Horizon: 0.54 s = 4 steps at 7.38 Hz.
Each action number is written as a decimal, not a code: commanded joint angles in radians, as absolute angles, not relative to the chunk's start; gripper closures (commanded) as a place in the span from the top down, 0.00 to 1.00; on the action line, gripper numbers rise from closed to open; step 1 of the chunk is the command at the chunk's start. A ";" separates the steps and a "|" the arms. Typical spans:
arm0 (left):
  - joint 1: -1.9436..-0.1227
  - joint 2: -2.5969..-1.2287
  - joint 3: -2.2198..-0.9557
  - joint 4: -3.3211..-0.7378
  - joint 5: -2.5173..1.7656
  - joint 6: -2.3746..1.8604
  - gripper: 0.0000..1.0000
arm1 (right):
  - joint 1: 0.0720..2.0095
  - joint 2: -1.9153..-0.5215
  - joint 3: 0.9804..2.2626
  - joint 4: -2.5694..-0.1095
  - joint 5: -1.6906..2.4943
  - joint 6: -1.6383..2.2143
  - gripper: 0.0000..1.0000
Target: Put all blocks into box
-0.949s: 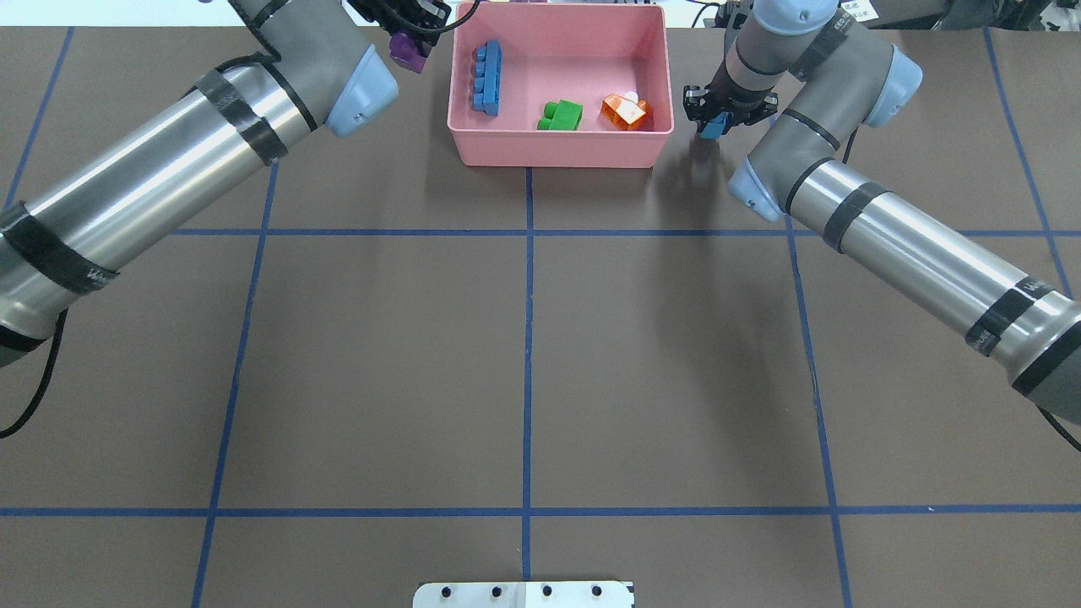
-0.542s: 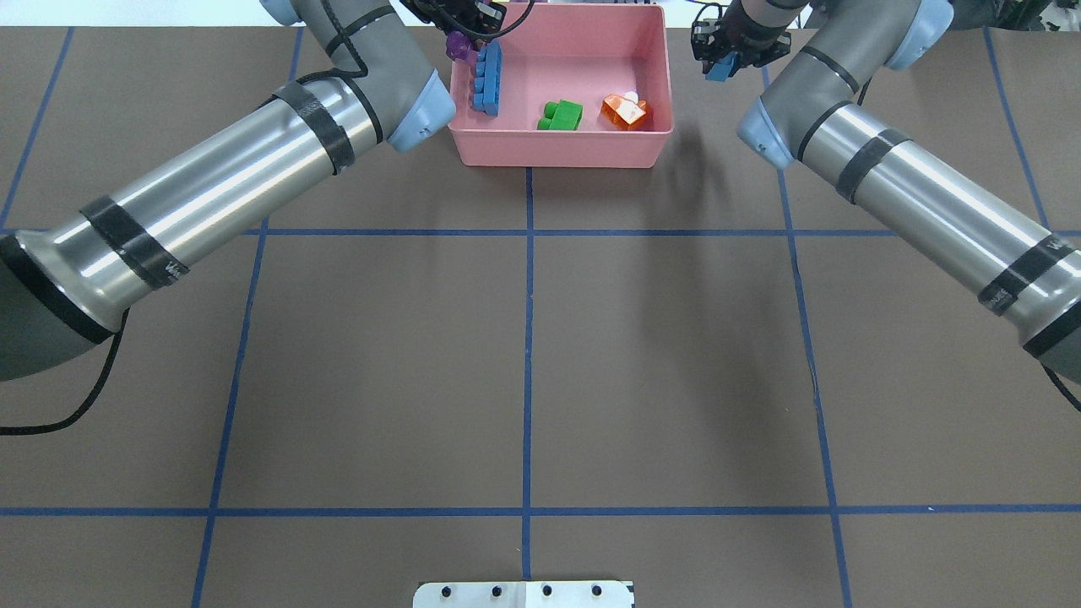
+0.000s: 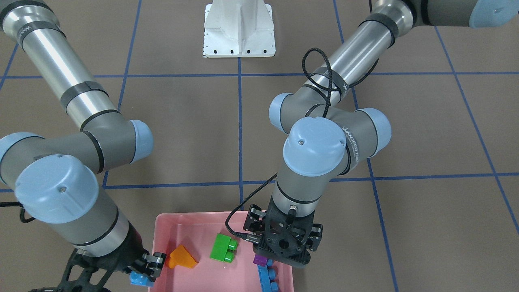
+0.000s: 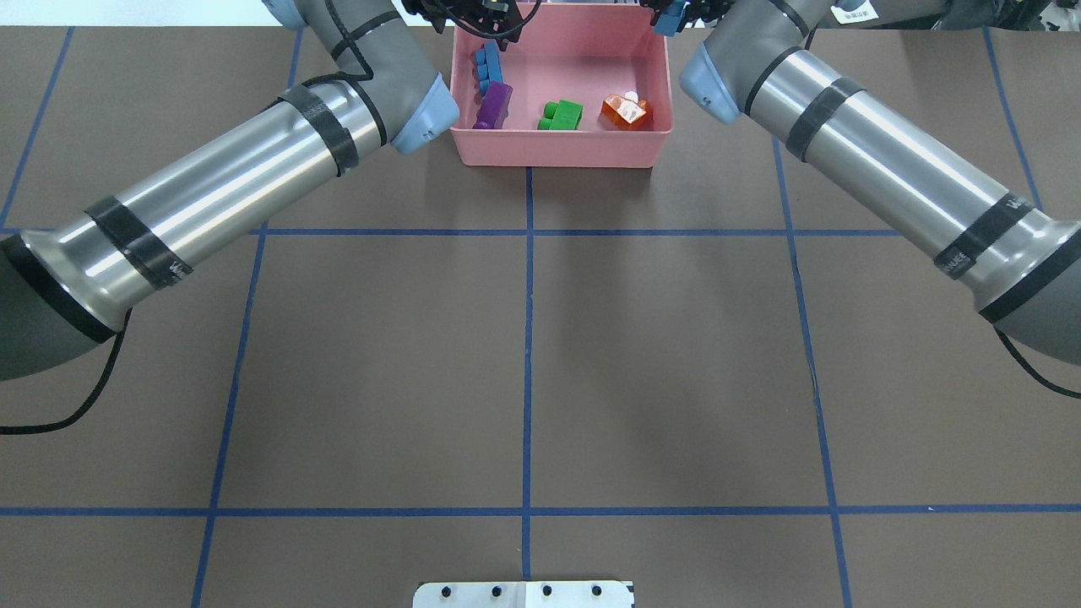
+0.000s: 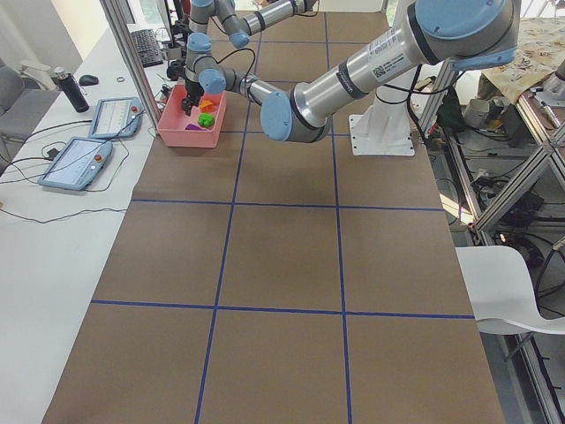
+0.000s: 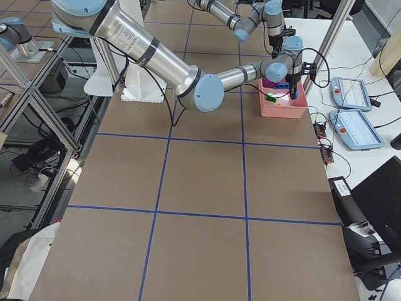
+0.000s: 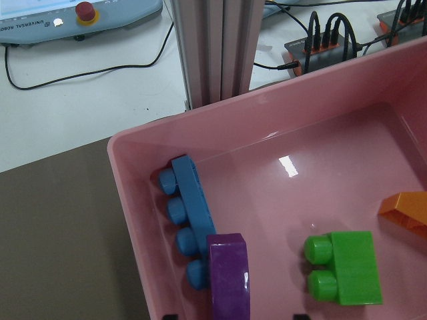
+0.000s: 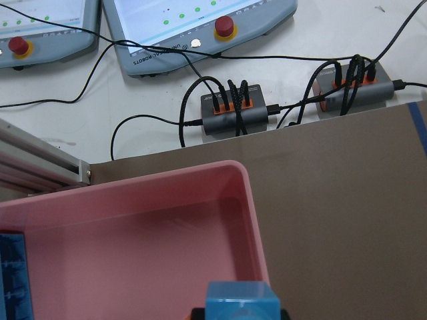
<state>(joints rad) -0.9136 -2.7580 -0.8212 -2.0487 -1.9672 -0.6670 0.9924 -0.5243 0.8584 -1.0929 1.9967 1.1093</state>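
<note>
The pink box (image 4: 557, 156) stands at the table's far edge. In it lie the long blue brick (image 4: 488, 63), the purple brick (image 4: 492, 105) leaning against it, the green brick (image 4: 562, 115) and the orange wedge (image 4: 626, 111). My left gripper (image 4: 477, 21) is open and empty above the box's left end; the left wrist view shows the purple brick (image 7: 229, 277) lying free below it. My right gripper (image 4: 676, 13) is shut on the tiny blue brick (image 8: 240, 300) and holds it above the box's far right corner, over the rim (image 8: 133, 187).
The white metal base (image 4: 524, 594) sits at the table's near edge. Beyond the far edge are control tablets (image 8: 200, 27), cable hubs (image 8: 230, 113) and an aluminium post (image 7: 220, 47).
My left gripper moved over the box and let go of the purple brick, which now lies inside. My right gripper carried the tiny blue brick farther back and left, to the box's corner.
</note>
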 commanded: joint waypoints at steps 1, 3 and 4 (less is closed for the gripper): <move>-1.007 -2.709 -0.876 -1.975 -2.083 -0.570 1.00 | 0.950 -0.515 0.864 -1.089 1.970 1.163 0.99; -1.099 -2.615 -0.943 -1.935 -2.144 -0.497 1.00 | 0.945 -0.541 0.944 -1.097 1.980 1.169 1.00; -1.168 -2.489 -1.027 -1.931 -2.186 -0.386 1.00 | 0.946 -0.575 0.995 -1.104 1.997 1.176 1.00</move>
